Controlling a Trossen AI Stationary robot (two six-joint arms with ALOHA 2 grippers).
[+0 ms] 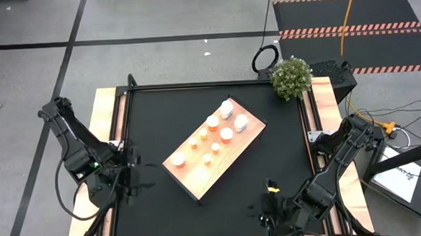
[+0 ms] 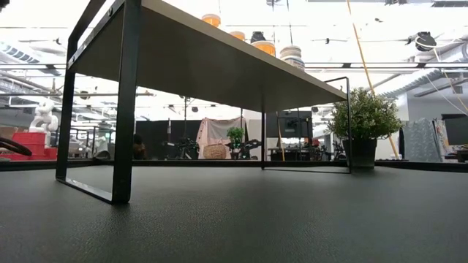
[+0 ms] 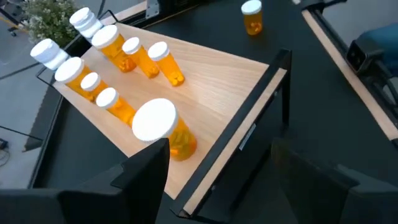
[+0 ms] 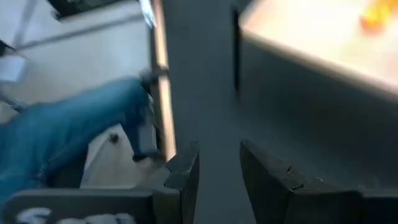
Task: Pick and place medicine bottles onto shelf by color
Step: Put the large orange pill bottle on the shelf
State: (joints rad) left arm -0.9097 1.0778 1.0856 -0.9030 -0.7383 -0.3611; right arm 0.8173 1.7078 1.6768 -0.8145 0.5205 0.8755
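Observation:
The shelf (image 1: pixel 199 178), a pale wood board on black legs (image 2: pixel 123 109), stands slantwise mid-table. Several medicine bottles stand on it: orange ones with white caps (image 3: pixel 149 59) and all-white ones (image 1: pixel 239 121) at its far right end. A big-capped orange bottle (image 3: pixel 160 127) stands at the shelf's near left end. One more orange bottle (image 3: pixel 252 15) stands on the black mat to the near right of the shelf. My left gripper (image 1: pixel 142 167) (image 3: pixel 221 155) hovers open left of the shelf and touches nothing. My right gripper (image 1: pixel 267 205) (image 4: pixel 219 165) is at the near right, slightly open and empty.
A potted plant (image 1: pixel 291 77) (image 2: pixel 369 117) stands at the table's far right corner. Wooden strips (image 1: pixel 106 123) run along the mat's left and right sides. A person's leg in jeans (image 4: pixel 68 124) shows beyond the table's edge in the right wrist view.

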